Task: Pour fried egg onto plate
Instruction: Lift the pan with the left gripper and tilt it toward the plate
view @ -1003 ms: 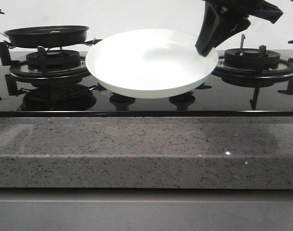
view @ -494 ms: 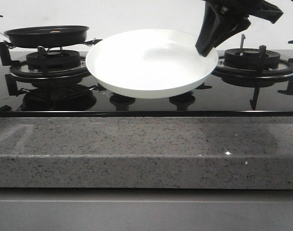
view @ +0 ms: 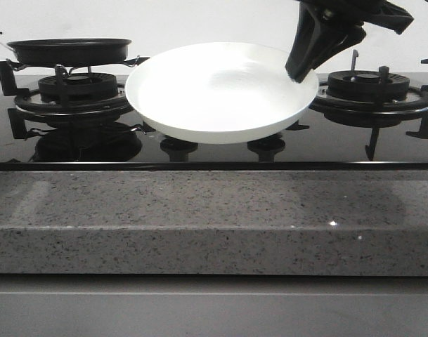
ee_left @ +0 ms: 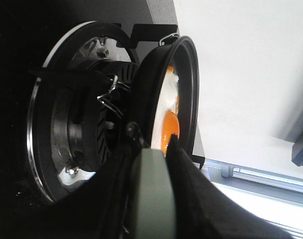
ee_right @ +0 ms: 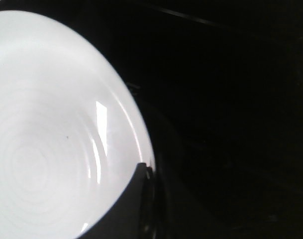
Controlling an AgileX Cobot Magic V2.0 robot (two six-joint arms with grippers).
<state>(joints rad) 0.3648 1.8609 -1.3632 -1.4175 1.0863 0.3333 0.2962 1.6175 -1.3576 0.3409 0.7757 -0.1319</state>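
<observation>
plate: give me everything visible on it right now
The plate is wide, shallow, round and glossy white, with faint concentric rings inside and a raised rim. It looks ceramic, and nothing lies on it. It is held off the black hob between the two burners, tipped toward the camera. The right gripper pinches its right rim; nothing else visibly touches it.

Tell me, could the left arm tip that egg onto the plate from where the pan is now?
Probably not yet: the pan with the egg sits beside the plate, not over it, though nothing blocks the way across.
</observation>
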